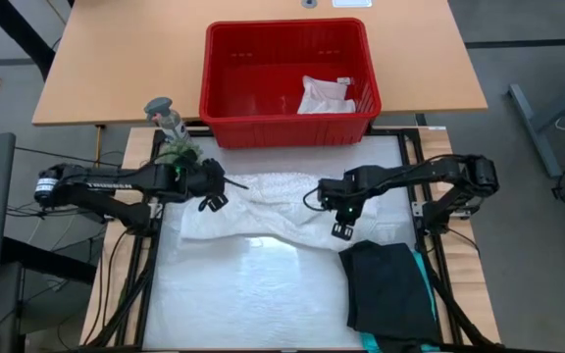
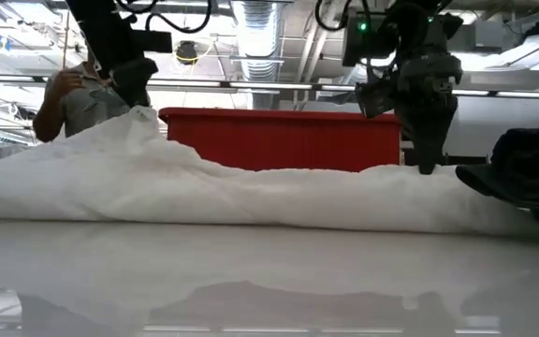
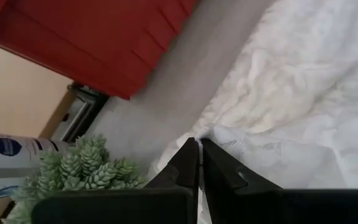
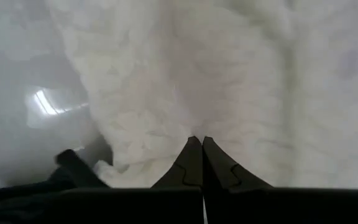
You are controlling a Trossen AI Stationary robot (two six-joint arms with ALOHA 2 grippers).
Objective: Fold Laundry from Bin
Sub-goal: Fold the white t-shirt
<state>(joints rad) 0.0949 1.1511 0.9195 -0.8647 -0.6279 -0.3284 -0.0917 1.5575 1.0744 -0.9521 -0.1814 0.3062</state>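
Both my end effectors, left (image 1: 214, 201) & right (image 1: 340, 229), were pinched shut on the white lacy top (image 1: 263, 211) near the bin (image 1: 287, 123); the small white cloth (image 1: 324, 96) was unfolded inside, the black garment (image 1: 388, 284) beside the top.

Both arms are matte black, built of slim tubular links joined by blocky housings. The left arm (image 1: 106, 184) carries a pale cylindrical cap at its outer joint and small white lettering along its long link. The right arm (image 1: 430, 176) has a bulkier elbow housing, and a green light glows by its wrist. Thin black cables loop beside each wrist. The left end effector (image 1: 226, 183) and the right end effector (image 1: 341, 227) each have a small pale-marked block alongside. The fingers (image 4: 194, 163) are black, tapering wedges with stepped, angular sides on a flat black base.
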